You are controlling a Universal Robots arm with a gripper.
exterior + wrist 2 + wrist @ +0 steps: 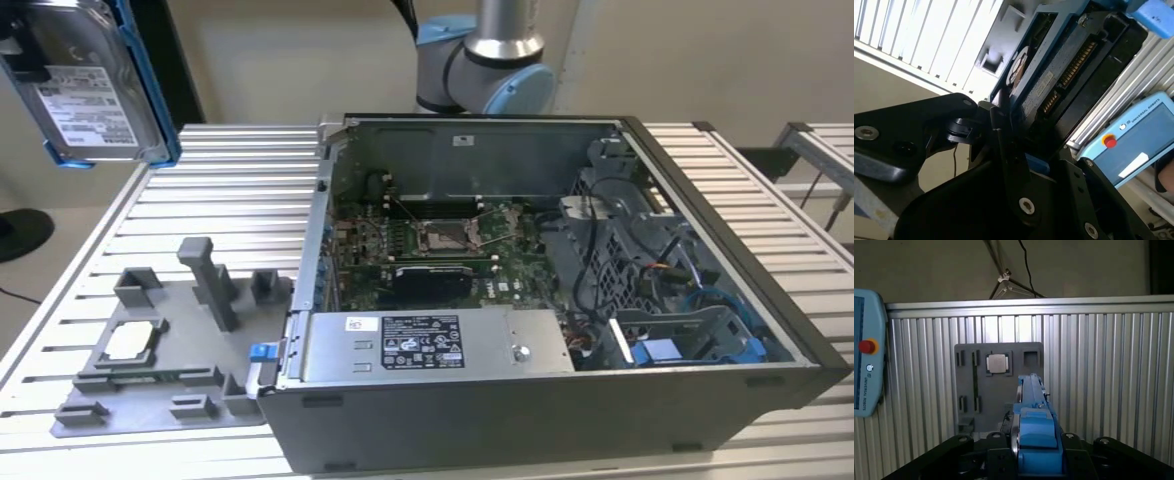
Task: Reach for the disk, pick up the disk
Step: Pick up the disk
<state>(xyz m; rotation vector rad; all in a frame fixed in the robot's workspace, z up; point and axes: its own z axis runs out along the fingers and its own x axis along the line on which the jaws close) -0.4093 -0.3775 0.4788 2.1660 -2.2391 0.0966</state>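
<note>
The rectangular silver metal hard drive (87, 85), framed in blue plastic, is shown raised at the exterior view's upper left, clamped edge-on between the fingers of the black end effector (1033, 441), above the ribbed metal bench (227, 180).

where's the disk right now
The disk is up in the air at the exterior view's far left, clamped in the gripper, above the slatted table and left of the open computer case.

Open computer case (534, 420) on the slatted table (227, 180); beside it a grey fixture plate (134, 396) bearing a square chip (130, 342)
</note>
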